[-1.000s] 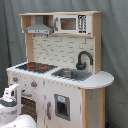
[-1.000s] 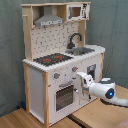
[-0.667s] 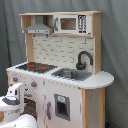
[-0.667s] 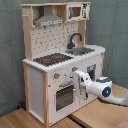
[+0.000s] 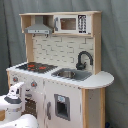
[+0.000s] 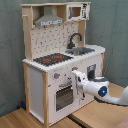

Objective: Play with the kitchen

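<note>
The toy kitchen (image 6: 60, 65) stood upright on a wooden floor (image 6: 20, 119) before a grey curtain (image 5: 112, 50), its front turned toward the arm, probably so the knobs and doors could be reached. On its counter the stovetop (image 6: 52, 59) lay beside the sink (image 6: 80, 51), with the black faucet (image 6: 74, 39) at the back and the grey hood (image 6: 49, 20) above the stovetop. The oven door (image 6: 64, 95) sat low on the front, under the stovetop. The gripper (image 6: 78, 79) hung level in front of that panel, at the oven door's upper corner, near or touching it. Whether its fingers were spread or pressed together, I could not tell.
</note>
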You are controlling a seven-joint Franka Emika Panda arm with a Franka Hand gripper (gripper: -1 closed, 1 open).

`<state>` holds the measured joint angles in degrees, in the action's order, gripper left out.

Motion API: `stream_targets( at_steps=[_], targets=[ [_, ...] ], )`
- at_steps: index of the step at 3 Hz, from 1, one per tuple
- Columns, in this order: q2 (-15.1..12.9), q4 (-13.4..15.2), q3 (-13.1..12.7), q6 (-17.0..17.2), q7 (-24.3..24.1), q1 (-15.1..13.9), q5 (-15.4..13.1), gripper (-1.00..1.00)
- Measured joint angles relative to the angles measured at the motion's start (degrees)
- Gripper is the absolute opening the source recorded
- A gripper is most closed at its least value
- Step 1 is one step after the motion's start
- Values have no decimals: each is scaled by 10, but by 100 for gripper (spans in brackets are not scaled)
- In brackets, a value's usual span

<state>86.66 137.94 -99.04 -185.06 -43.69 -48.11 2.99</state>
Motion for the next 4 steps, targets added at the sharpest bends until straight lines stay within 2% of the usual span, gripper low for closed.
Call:
stream_targets(
  at_steps=[1, 3, 4],
  targets=[
    [0, -3, 0, 0, 0, -2, 0, -100],
    [4, -6, 1, 103, 8, 61, -1, -100],
    [4, -14, 1, 156, 3, 82, -1, -100]
  ],
)
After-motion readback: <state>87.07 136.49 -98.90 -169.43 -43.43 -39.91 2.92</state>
